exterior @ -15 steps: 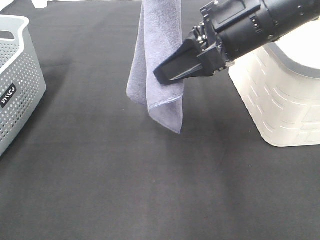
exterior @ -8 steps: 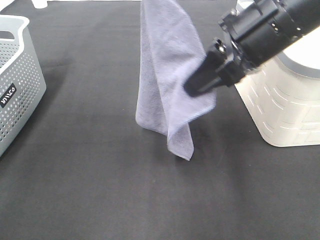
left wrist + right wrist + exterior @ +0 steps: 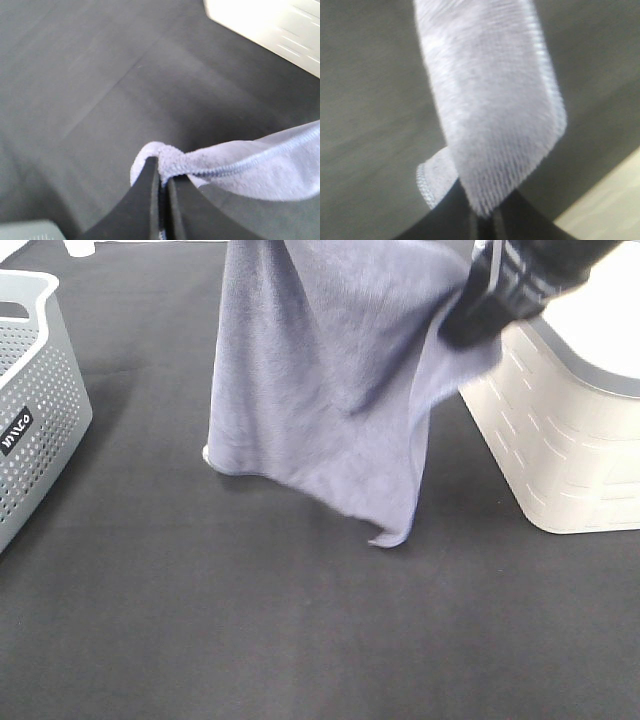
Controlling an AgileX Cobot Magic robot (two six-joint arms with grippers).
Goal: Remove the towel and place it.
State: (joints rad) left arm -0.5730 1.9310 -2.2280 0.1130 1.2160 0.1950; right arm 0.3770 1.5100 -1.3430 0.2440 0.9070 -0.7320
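Towel hangs spread at 12 o'clock above the bench, with left tool and right tool each clamped tight on a thin edge; risk: shallow bites slip, or cloth snags the white basket at 3 o'clock.

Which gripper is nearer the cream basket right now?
Right. The right gripper pinches the towel right by the rim of the cream basket; the left gripper holds another towel edge farther off, outside the high view.
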